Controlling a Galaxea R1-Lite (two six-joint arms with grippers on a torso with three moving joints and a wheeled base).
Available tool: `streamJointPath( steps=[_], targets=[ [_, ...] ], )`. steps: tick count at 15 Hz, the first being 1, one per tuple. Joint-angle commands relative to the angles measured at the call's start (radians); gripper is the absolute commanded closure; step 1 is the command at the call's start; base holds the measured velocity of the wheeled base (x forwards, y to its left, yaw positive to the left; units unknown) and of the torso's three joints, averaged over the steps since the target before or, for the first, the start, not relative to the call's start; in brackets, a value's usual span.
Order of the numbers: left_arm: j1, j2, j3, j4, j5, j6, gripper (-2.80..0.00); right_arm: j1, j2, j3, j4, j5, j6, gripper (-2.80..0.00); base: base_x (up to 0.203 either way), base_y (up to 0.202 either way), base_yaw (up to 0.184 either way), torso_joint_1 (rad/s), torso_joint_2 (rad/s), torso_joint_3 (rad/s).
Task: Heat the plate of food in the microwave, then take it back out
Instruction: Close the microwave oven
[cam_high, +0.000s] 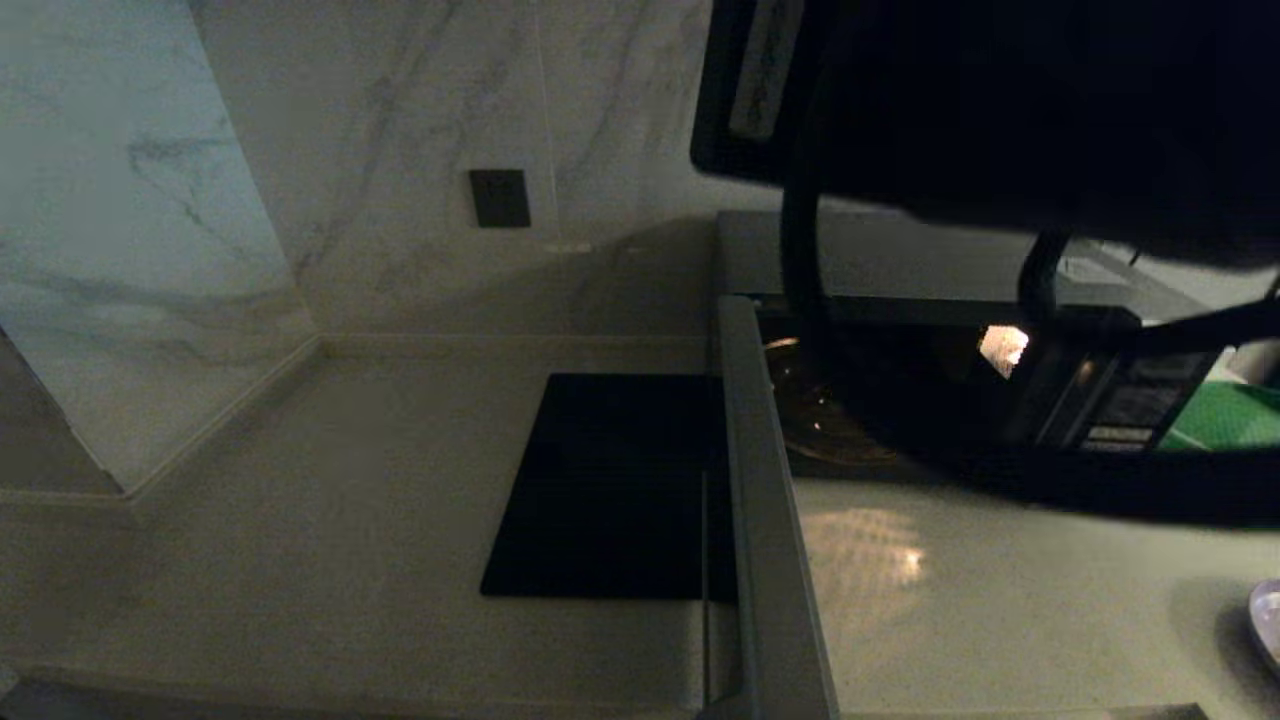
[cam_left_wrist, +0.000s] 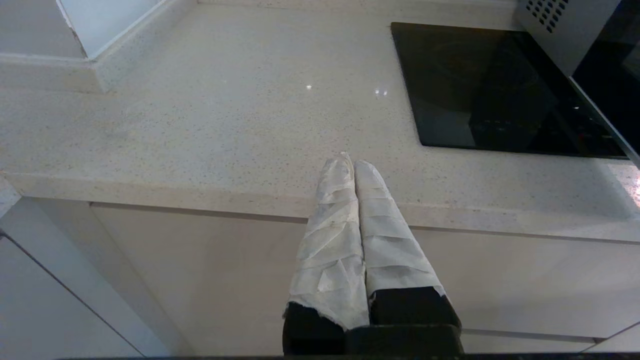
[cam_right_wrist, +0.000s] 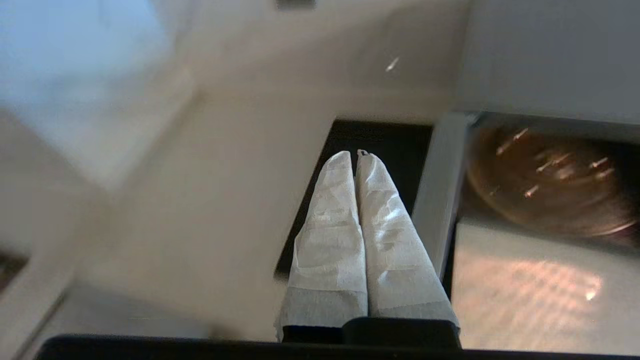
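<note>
The microwave (cam_high: 900, 255) stands at the right with its door (cam_high: 765, 520) swung open and seen edge-on. Inside it, lit, lies the clear glass turntable (cam_right_wrist: 545, 185), bare. Only a pale sliver of the plate of food (cam_high: 1268, 615) shows, at the frame's right edge on the counter; its food is out of view. My right gripper (cam_right_wrist: 356, 156) is shut and empty, held up in front of the microwave. My right arm (cam_high: 1000, 100) darkens the upper right of the head view. My left gripper (cam_left_wrist: 350, 162) is shut and empty above the counter's front edge.
A flat black square mat (cam_high: 610, 490) lies on the pale counter (cam_high: 350, 500) left of the microwave. A green tray (cam_high: 1235, 415) sits beyond the button panel (cam_high: 1130, 405). Marble walls close the back and left, with a dark socket (cam_high: 500, 198).
</note>
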Motion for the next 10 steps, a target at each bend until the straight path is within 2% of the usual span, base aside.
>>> streamJointPath(
  steps=[1,3,6,10],
  targets=[
    [0.001,0.001,0.000,0.000,0.000,-0.001,0.00,-0.004,0.003,0.000,0.080,0.090,0.075,0.00,0.000,0.000,0.000,0.000,0.00,0.000],
    [0.000,0.000,0.000,0.000,0.000,-0.001,0.00,-0.027,0.012,0.000,0.164,0.156,0.142,0.00,0.000,0.000,0.000,0.000,0.00,0.000],
    [0.000,0.001,0.000,0.000,0.000,-0.001,0.00,-0.100,0.037,0.003,0.208,0.219,0.187,0.00,0.000,0.000,0.000,0.000,0.00,0.000],
    [0.000,0.000,0.000,0.000,0.000,-0.001,0.00,-0.176,0.101,0.030,0.351,0.227,0.235,0.00,0.000,0.000,0.000,0.000,0.00,0.000]
  ],
)
